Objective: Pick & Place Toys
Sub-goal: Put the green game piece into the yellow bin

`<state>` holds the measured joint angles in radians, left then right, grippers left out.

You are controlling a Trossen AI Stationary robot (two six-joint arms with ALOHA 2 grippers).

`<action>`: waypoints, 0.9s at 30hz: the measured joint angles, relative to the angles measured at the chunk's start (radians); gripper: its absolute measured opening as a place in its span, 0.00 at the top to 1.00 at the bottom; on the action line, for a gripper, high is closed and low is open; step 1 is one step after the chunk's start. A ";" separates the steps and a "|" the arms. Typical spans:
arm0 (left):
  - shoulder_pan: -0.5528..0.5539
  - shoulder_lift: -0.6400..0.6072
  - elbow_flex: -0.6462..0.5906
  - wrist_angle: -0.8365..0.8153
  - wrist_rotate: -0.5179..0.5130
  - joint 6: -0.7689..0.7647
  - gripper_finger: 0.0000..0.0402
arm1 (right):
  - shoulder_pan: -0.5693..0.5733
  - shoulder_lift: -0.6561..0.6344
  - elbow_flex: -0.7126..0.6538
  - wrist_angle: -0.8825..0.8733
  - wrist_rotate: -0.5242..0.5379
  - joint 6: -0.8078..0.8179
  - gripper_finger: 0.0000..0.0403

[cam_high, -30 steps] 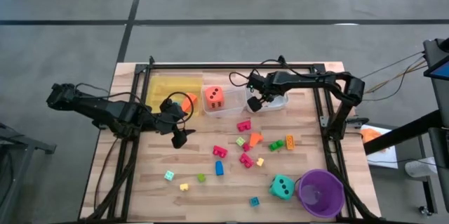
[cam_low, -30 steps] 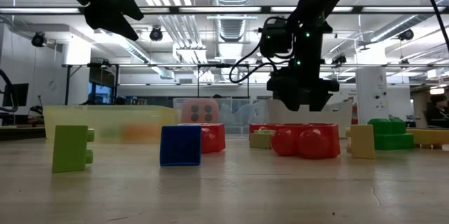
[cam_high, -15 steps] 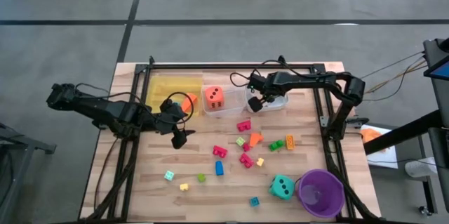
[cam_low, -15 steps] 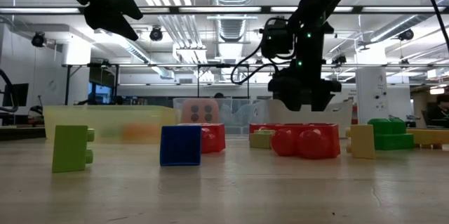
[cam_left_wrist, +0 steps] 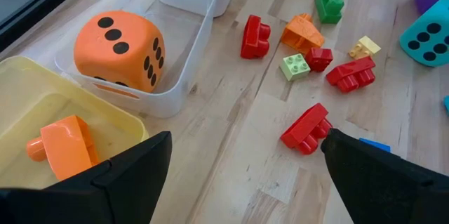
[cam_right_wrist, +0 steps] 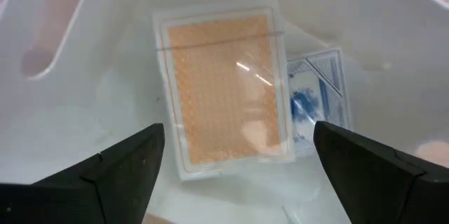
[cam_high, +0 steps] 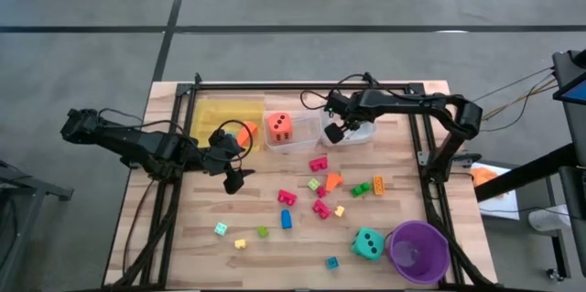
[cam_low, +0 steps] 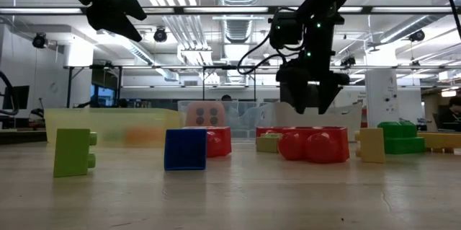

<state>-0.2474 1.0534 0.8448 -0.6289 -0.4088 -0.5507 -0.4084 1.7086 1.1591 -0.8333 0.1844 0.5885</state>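
I'm looking down at the wooden table [cam_high: 183,246], placing everything from the purple cup [cam_high: 418,251] sitting at its near right corner. Just left of the cup the teal die [cam_high: 368,243] is resting on the wood. Well beyond the cup, along the far edge, the yellow tray [cam_high: 220,113], clear tray [cam_high: 302,138] and white tray [cam_high: 362,133] are standing in a row. Between those trays and the cup, small blocks [cam_high: 320,208] are lying scattered, red, orange, green, yellow and blue.
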 joint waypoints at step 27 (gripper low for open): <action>0.002 0.216 0.017 0.081 0.082 0.066 0.09 | 0.574 -0.441 -0.154 0.023 0.392 0.233 0.10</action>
<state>-0.2453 1.2693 0.8616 -0.5480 -0.3267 -0.4851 0.1652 1.2675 1.0056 -0.8101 0.5760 0.8214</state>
